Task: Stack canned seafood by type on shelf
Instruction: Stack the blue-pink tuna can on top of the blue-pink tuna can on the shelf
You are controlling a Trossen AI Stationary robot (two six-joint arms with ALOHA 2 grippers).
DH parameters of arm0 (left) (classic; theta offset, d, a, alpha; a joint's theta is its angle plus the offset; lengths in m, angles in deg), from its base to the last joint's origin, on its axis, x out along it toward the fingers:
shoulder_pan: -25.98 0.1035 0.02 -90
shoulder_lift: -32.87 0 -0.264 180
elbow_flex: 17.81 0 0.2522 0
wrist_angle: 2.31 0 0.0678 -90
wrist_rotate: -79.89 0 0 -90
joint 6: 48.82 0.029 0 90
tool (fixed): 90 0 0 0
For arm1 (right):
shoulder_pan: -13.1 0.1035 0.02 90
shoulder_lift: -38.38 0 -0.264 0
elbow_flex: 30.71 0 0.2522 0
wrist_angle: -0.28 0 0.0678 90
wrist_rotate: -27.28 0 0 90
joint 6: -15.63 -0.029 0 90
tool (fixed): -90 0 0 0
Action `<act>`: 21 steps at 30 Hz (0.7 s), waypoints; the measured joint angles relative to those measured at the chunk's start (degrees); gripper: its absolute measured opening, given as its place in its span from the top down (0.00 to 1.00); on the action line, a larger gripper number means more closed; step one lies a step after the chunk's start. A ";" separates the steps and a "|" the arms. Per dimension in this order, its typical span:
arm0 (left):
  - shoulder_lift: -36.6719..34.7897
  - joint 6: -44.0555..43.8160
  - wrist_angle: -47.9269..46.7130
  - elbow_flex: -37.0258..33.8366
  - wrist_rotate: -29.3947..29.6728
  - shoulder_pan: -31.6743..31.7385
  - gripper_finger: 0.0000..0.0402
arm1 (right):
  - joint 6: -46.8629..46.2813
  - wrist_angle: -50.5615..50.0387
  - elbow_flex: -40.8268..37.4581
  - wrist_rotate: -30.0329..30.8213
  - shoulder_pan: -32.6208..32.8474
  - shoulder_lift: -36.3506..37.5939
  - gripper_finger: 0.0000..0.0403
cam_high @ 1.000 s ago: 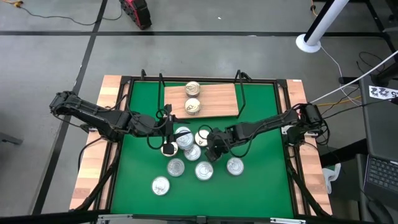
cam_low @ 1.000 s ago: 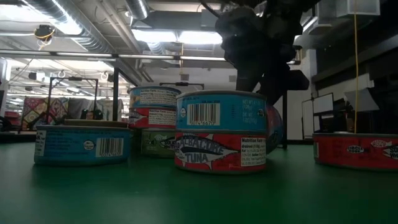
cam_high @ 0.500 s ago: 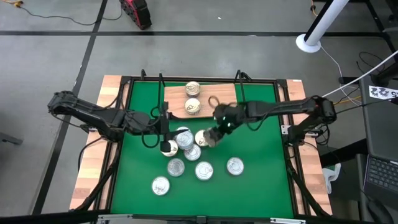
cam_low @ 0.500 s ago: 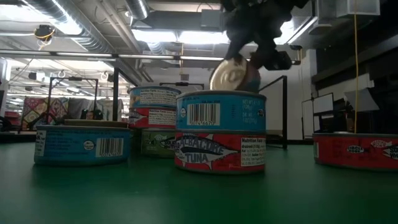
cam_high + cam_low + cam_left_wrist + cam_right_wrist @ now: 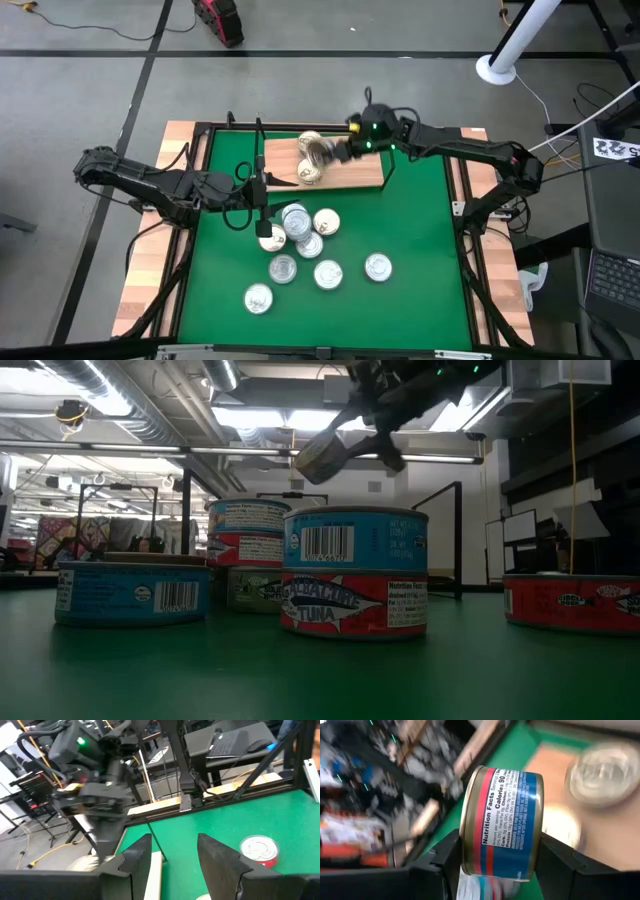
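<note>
My right gripper (image 5: 332,150) is shut on a canned seafood tin (image 5: 502,822) with a red and blue label and holds it in the air over the wooden shelf (image 5: 355,168). Two tins (image 5: 309,173) lie on the shelf's left part. Several more tins (image 5: 296,224) lie in a cluster on the green mat, some stacked (image 5: 355,575). My left gripper (image 5: 175,865) hovers open near the cluster's left side, with nothing between its fingers. My right gripper pinches the tin between its two fingers, one against each flat end (image 5: 466,845). The label wall faces the wrist camera. The tin (image 5: 322,457) is lifted clear and tilted, high above the other tins.
Black wire posts (image 5: 384,128) stand at the shelf's edges. Pale wooden planks (image 5: 160,240) run along both sides of the green mat. A single tin (image 5: 377,266) lies apart at the right of the cluster, another (image 5: 258,298) near the front.
My right gripper has taken a tin out of the cluster, risen and swung toward the table's far edge, and now stands over the shelf. The tin has been lifted clear and has tipped on the way.
</note>
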 joint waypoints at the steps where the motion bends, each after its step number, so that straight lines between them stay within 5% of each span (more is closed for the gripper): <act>1: 0.00 -0.01 0.01 0.00 0.02 0.22 0.61 | 0.03 1.75 0.00 -0.54 -1.49 -0.59 0.53; 12: 0.00 -1.12 -0.05 0.00 0.02 2.36 0.61 | -2.01 17.79 0.01 -5.47 -7.98 -10.40 0.53; 21: 0.00 -1.49 -0.12 0.00 0.02 2.61 0.61 | -3.38 20.14 -0.02 -6.42 -8.49 -16.74 0.53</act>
